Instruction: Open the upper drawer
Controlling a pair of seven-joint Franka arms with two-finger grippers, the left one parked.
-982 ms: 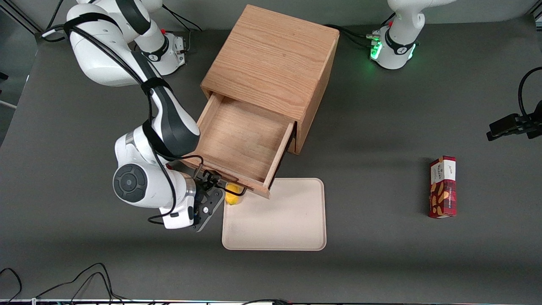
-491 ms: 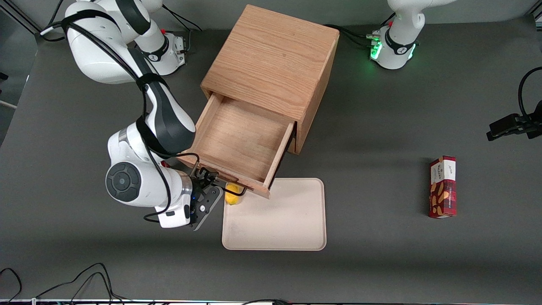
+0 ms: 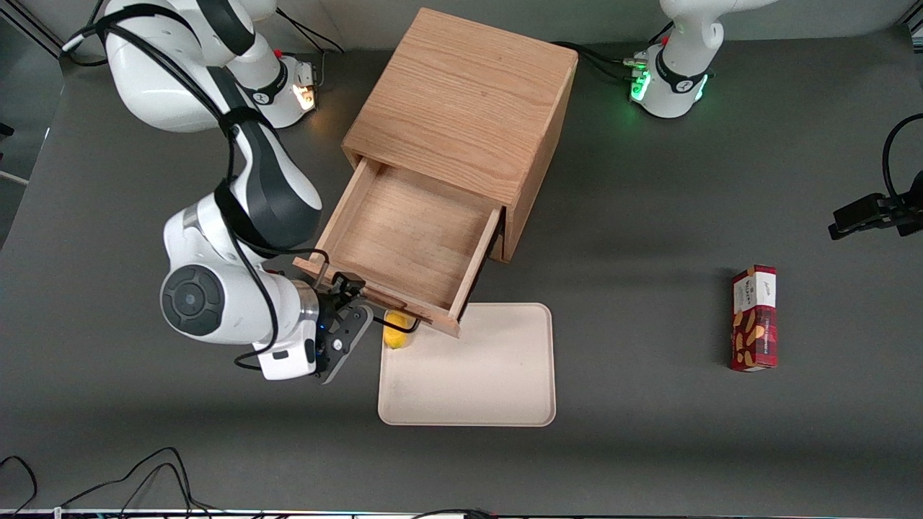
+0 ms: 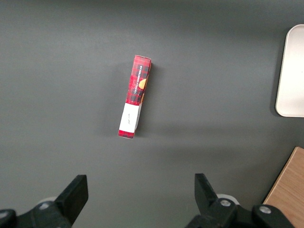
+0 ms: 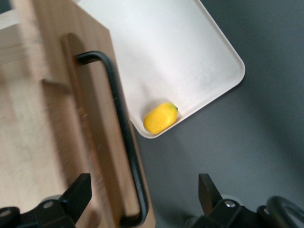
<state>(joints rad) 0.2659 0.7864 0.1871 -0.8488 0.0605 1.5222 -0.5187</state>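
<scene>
The upper drawer [image 3: 407, 241] stands pulled out of the light oak cabinet [image 3: 461, 101]; its shallow tray is bare wood, with a black bar handle [image 5: 116, 137]. The dark grey table [image 3: 649, 432] carries a cream tray [image 3: 469, 389] holding a yellow fruit [image 5: 160, 118]. The gripper [image 3: 346, 328] hangs open beside the handle, gripping nothing.

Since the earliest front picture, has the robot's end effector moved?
Yes. The end effector has risen a little, staying beside the upper drawer's handle, fingers open.
</scene>
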